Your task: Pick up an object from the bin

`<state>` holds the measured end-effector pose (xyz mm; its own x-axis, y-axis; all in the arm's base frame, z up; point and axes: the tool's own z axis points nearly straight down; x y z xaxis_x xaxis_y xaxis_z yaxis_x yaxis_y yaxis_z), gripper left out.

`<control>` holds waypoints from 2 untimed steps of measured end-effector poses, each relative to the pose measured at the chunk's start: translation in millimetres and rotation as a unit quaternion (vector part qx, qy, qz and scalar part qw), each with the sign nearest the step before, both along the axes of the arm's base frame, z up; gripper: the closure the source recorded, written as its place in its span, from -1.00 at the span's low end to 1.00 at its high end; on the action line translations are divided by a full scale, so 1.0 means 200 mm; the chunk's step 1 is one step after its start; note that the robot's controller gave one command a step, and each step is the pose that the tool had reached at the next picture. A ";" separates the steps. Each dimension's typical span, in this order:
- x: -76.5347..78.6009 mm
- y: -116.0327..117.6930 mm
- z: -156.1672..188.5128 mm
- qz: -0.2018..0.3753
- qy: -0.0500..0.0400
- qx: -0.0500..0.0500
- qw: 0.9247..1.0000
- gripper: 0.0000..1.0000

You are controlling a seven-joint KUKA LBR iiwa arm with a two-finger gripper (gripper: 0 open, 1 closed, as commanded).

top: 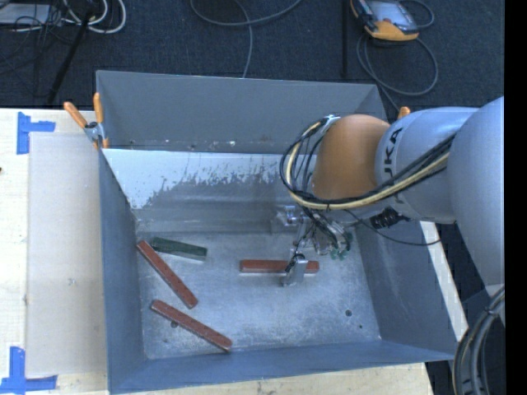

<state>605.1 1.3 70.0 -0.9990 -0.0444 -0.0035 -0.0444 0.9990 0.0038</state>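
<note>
My gripper (293, 270) is low in the right middle of the bin, its fingers down at the right end of a flat reddish-brown stick (265, 266) that lies level on the bin floor. One fingertip sits in front of the stick's end and the other is hidden behind it. A dark green stick (179, 248) lies to the left, and next to it a longer reddish-brown stick (167, 274) runs slantwise.
Another reddish-brown stick (191, 325) lies slantwise near the front left of the bin. The arm with its orange cover and cables hangs over the right rear of the bin.
</note>
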 end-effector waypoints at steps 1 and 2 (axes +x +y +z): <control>-0.03 0.09 0.02 0.077 0.002 -0.002 0.997 -1.00; -0.03 0.09 0.02 0.079 0.002 -0.002 0.997 1.00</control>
